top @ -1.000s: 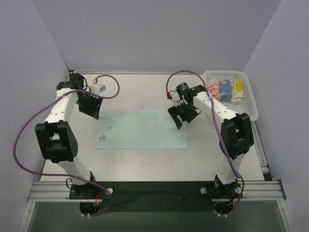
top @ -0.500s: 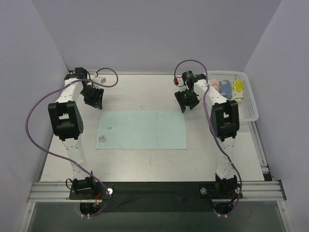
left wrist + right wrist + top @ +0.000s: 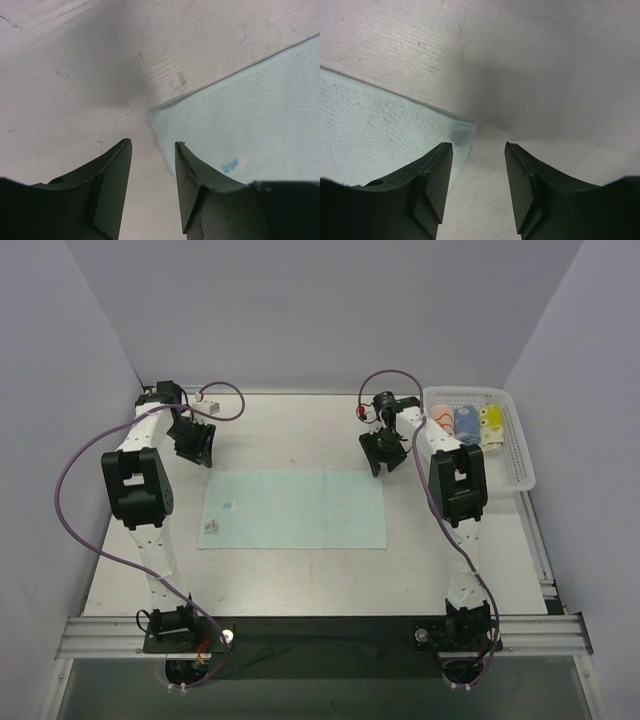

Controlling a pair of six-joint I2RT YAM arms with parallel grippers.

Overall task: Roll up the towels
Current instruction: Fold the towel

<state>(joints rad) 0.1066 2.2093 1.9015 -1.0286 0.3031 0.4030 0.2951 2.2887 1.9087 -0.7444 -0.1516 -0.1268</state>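
- I see the mint towel [image 3: 295,508] lying flat on the counter [image 3: 300,570], between both arms.
- My left pincer [image 3: 152,145] hangs part-open and empty over its far-left corner.
- My right pincer [image 3: 477,146] is likewise part-open and empty, above the far-right corner.
- Three rolled towels [image 3: 465,423] sit in the basket [image 3: 522,462].

I can read no words, numbers or brand names anywhere in my views. The nearest thing to writing is a small blue printed mark [image 3: 229,165] on the mint-green towel [image 3: 260,115], seen from my left wrist, but it is too blurred to make out any letters. The tiny white tag [image 3: 211,527] near the towel's near left corner is too small in the top view to show any print.
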